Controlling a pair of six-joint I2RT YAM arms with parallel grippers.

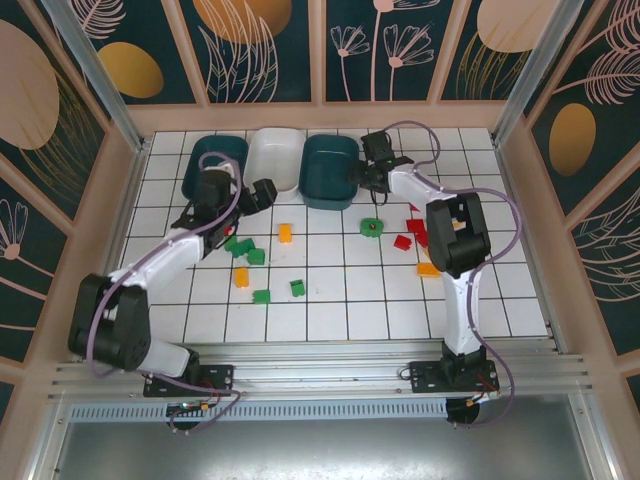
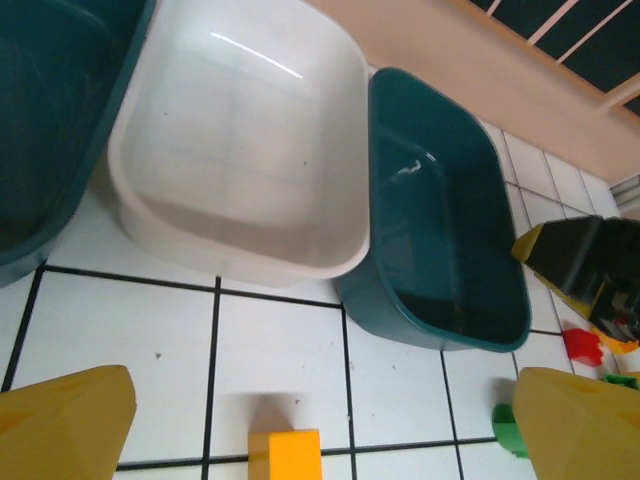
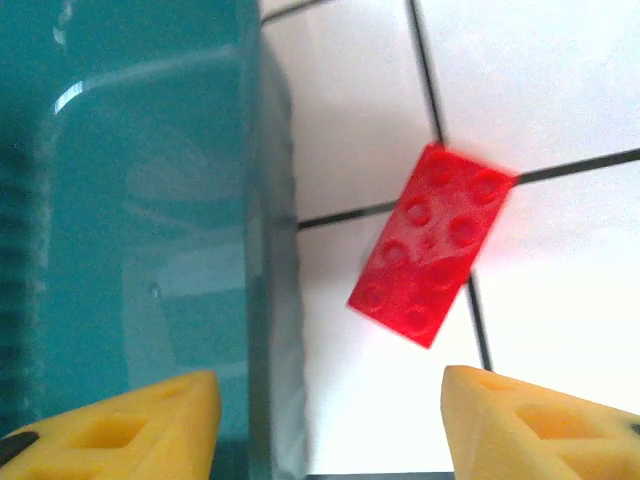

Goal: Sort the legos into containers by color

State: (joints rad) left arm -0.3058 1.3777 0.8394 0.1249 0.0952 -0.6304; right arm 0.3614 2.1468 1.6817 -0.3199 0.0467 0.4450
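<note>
Right hand (image 3: 325, 400) spread over a red lego (image 3: 432, 245) beside the teal tub (image 3: 262, 200), left hand (image 2: 320, 400) spread too

White-and-black twins: left arm (image 1: 165, 257), right arm (image 1: 458, 310).
Purple cables (image 1: 515, 215) loop alongside; right gripper (image 3: 325, 400) has yellow-orange wedge fingers (image 3: 545, 425).

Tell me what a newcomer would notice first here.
Three tubs line the far edge of the tiled table: left teal tub, white tub, right teal tub, all looking empty. Red, green and orange bricks lie scattered in front of them. In the right wrist view, a red brick shows just outside the right teal tub's wall, ahead of the open right gripper.
</note>
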